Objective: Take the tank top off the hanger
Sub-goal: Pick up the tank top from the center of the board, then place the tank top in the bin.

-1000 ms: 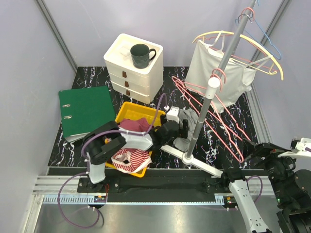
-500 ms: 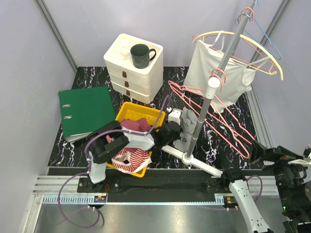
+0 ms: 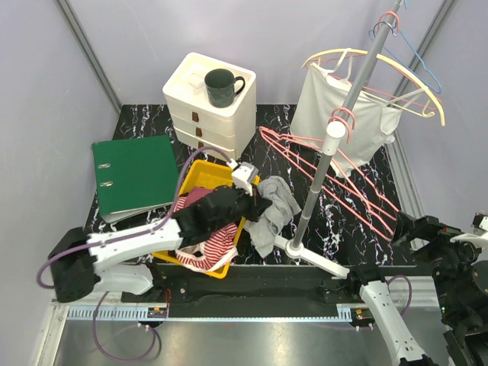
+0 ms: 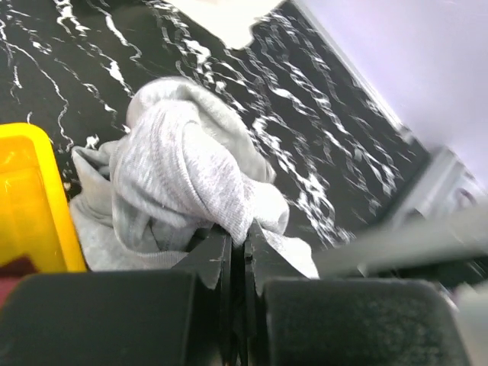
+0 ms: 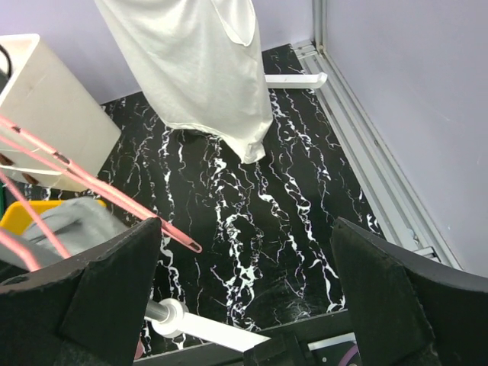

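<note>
A white tank top [image 3: 335, 114] [image 5: 198, 61] hangs on a yellow hanger [image 3: 324, 55] high on the rack pole [image 3: 328, 160]. My left gripper [image 3: 255, 200] [image 4: 238, 232] is raised by the yellow bin and is shut on a fold of a crumpled grey garment [image 3: 273, 200] [image 4: 183, 160]. The garment trails onto the black marble floor left of the pole's base. My right gripper [image 3: 412, 229] [image 5: 245, 229] hovers open at the right, above bare floor, with nothing between its fingers. It is well below and in front of the tank top.
Several pink hangers [image 3: 351, 191] slant down from the pole to the floor. A yellow bin [image 3: 200, 174] [image 4: 30, 198] holds red and striped clothes. At the back stand a white drawer unit [image 3: 210, 114] with a dark mug [image 3: 221, 85] on it. A green binder [image 3: 136, 171] lies at the left.
My left gripper has shut on the grey garment and lifted it up and to the left, away from the pole towards the bin. The right gripper has moved a little and stays open.
</note>
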`<act>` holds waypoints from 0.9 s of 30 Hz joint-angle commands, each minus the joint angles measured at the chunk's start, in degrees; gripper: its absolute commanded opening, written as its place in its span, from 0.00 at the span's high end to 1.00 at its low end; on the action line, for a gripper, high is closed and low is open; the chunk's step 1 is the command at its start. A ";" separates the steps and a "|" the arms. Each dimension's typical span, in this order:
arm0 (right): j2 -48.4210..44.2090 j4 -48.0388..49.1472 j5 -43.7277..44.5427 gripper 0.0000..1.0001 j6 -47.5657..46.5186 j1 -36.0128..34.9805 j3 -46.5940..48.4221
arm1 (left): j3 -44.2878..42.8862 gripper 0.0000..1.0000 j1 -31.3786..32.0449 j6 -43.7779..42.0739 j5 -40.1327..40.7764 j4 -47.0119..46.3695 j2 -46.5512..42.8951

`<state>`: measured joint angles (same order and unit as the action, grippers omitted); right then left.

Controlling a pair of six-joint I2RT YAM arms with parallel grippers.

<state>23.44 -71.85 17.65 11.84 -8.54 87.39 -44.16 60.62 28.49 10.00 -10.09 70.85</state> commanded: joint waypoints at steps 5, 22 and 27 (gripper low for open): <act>2.75 1.72 4.06 0.00 0.64 -0.34 -1.96 | -3.80 1.00 -0.06 -6.24 -2.36 20.23 -21.35; 6.26 1.72 3.62 0.00 2.41 -0.25 1.28 | -2.19 1.00 -7.26 -2.93 22.25 45.76 -37.01; 6.44 1.72 5.29 0.00 1.96 -0.34 1.11 | 7.15 0.95 -10.17 6.47 20.69 46.13 -42.62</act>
<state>28.47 -71.64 20.40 13.82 -8.54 87.48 -41.85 51.99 25.98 28.88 34.81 32.36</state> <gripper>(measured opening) 0.994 0.036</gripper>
